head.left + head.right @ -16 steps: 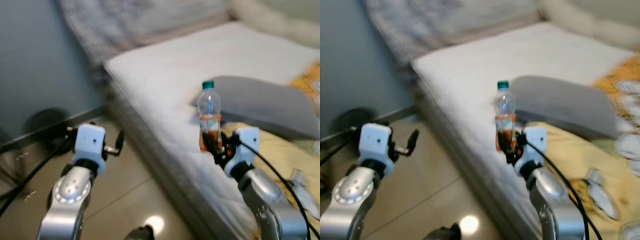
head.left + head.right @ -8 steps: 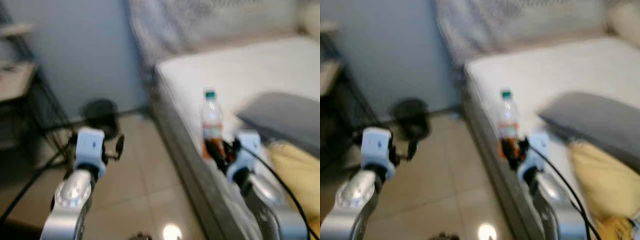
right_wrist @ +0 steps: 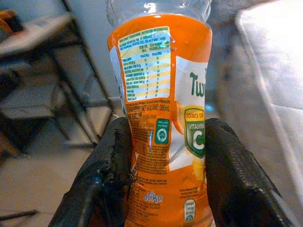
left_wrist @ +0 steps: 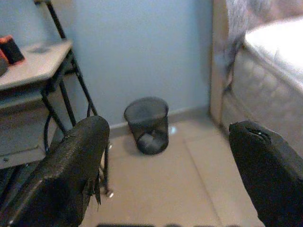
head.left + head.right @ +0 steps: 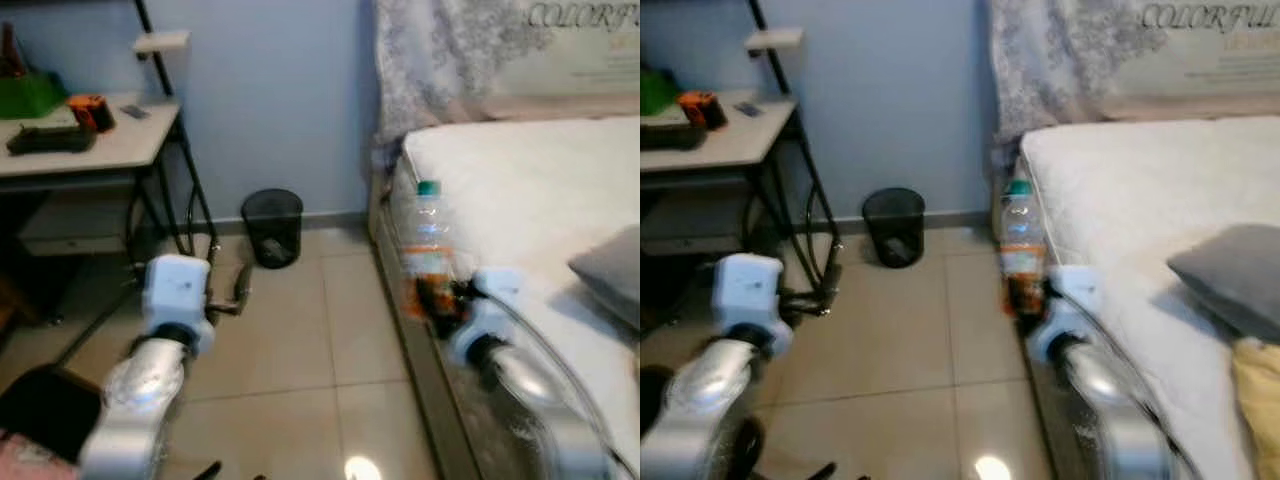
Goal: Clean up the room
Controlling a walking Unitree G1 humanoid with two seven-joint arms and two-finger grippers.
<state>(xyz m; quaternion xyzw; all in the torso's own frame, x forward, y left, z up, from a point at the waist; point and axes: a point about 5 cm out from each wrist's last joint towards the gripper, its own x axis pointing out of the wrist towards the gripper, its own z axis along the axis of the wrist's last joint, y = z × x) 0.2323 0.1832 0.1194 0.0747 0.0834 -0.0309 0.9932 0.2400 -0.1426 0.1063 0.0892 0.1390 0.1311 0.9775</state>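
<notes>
- Right gripper (image 3: 163, 156) has its two black fingers pinched on a clear plastic bottle with an orange label and green cap (image 5: 428, 245), held upright, centre-right of the left eye view, over the edge of the white mattress (image 5: 520, 170).
- Left gripper (image 4: 165, 165) is spread wide with nothing between the fingers, hanging over the beige tiled floor (image 5: 290, 340), lower left of the left eye view.
- Small black mesh wastebasket (image 5: 272, 226) stands on the floor against the blue wall, upper centre of frame, between the black-legged white desk (image 5: 90, 150) and the bed; well apart from the bottle.
- Progress, my read: bottle is picked up, not yet binned, so roughly mid-way for this item. Carrying it to the wastebasket and dropping it in is probably what's left.
- Other possible clutter: a grey pillow (image 5: 1230, 275) on the mattress and something yellow (image 5: 1260, 385) at the lower right edge of the right eye view; small items on the desk, too blurred to name.
</notes>
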